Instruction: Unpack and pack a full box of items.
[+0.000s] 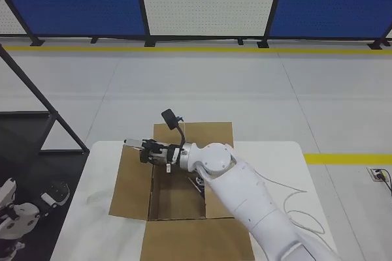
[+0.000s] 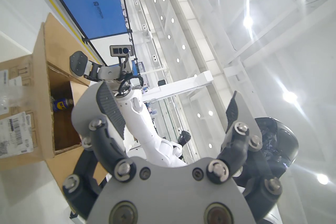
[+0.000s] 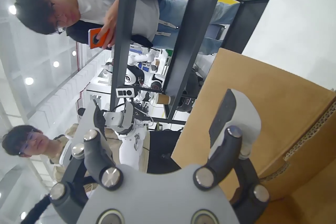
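Cardboard box (image 1: 176, 199) stands in the middle of the white desk (image 1: 98, 222), near the centre of the top view, with all four flaps folded outward. The far flap (image 1: 202, 132) goes a little beyond the far desk edge, the near flap (image 1: 196, 241) runs down to the bottom of the frame, the left flap (image 1: 130, 186) lies flat, and the right flap (image 1: 213, 207) is partly under the right arm (image 1: 248, 196). A strip of desk surface shows between the left flap and the left desk edge, and a wider strip shows on the right side. The right gripper (image 1: 136, 150) is above the upper left corner of the box opening. Its two fingers are apart with nothing between them. In the right wrist view one finger (image 3: 225, 114) is just beside a cardboard flap; whether it touches I cannot tell. The left gripper (image 2: 170, 96) is at the lower left of the top view, outside the left desk edge and well apart from the box. Its two fingers are also spread wide and hold nothing. Inside the box the left wrist view shows one blue and yellow can (image 2: 61, 103) close to a wall. One black metal frame (image 1: 32, 98) stands at the upper left, near the desk corner.
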Tool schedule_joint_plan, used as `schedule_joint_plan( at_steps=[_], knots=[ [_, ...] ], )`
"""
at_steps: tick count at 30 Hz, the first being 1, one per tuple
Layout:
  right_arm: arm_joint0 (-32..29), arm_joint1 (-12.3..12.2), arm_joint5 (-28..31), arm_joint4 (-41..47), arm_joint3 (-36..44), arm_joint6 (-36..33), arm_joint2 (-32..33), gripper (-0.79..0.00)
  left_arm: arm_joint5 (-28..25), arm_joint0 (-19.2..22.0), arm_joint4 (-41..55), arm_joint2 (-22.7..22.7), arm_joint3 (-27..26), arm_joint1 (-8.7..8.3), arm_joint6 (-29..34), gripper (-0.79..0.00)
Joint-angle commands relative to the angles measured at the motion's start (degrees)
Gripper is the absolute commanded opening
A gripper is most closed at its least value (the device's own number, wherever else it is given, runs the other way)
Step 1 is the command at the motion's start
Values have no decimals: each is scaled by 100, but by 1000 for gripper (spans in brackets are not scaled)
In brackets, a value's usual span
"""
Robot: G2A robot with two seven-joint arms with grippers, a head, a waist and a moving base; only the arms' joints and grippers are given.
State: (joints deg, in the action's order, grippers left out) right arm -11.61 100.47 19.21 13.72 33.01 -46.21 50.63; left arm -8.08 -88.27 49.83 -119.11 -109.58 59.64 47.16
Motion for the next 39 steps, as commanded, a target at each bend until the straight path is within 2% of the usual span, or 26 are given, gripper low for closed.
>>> schedule_joint_plan(
  at_steps=[1,6,10,14,18,22,24,35,37,39],
  knots=[
    [-284,-164,-101,-174,430,51,204,0,209,161,-25,34,-24,-30,163,0],
    [-1377,-625,-441,-653,2053,-77,935,0,743,556,-200,210,23,-108,493,0],
    [-2527,-960,-909,-1097,3722,-180,1673,0,1087,944,-695,629,-28,-181,813,0],
    [-3585,-1175,-1283,-1405,5194,-271,2260,0,1192,1368,-1296,1164,-109,-237,1052,0],
    [-4287,-1301,-1531,-1608,6124,-264,2627,0,1346,1807,-1827,1780,-83,-267,1069,0],
    [-4730,-1395,-1769,-1758,6709,-103,2992,0,1534,2213,-2436,2428,-61,-294,1245,0],
    [-4891,-1424,-2301,-1995,6931,268,3148,0,1531,2240,-2515,2472,-69,-298,1269,0],
    [-4891,-1424,-2301,-1995,6931,268,3148,0,1548,2227,-2535,2476,-34,-297,1221,0],
    [-4897,-1415,-2243,-1856,6921,366,3082,0,1662,2238,-2555,2582,50,-293,1090,0],
    [-4836,-1415,-2176,-1658,6931,448,3060,0,1785,2425,-2510,2808,191,-280,1016,0]
  ],
)
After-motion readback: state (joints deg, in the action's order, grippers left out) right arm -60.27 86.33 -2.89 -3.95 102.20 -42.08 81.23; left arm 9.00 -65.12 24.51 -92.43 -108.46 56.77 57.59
